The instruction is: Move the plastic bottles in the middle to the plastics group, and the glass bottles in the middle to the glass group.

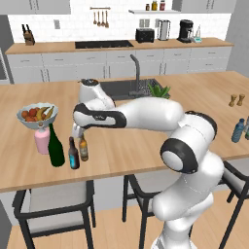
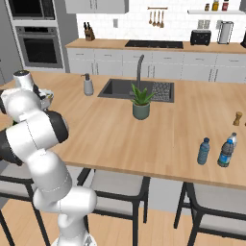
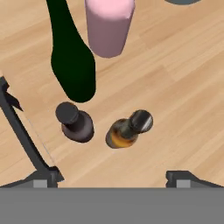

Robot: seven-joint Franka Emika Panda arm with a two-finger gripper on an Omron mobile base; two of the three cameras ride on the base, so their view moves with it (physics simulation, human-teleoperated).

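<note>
The gripper (image 3: 111,177) hangs above the wooden island counter (image 1: 146,141) with its jaws spread wide and nothing between them. In the hand view the amber bottle (image 3: 127,130) stands upright just past the fingertips (image 3: 179,177), with the dark bottle (image 3: 75,123) just beside it at nine o'clock and apart from it. The tall green wine bottle (image 3: 70,57) rises at about eleven o'clock from them, and a pink bottle stands at twelve.

In the left base view the dark bottle (image 1: 73,154) carries a blue label and the amber bottle (image 1: 83,149) a pale one; no writing on either can be read. The wine bottle (image 1: 55,147) is at nine o'clock from them, beside the pink bottle and a fruit bowl (image 1: 37,115).

At the island's three o'clock end stands a light-blue plastic bottle (image 2: 203,151), with two more bottles (image 2: 226,152) near it; their labels are too small to read.
</note>
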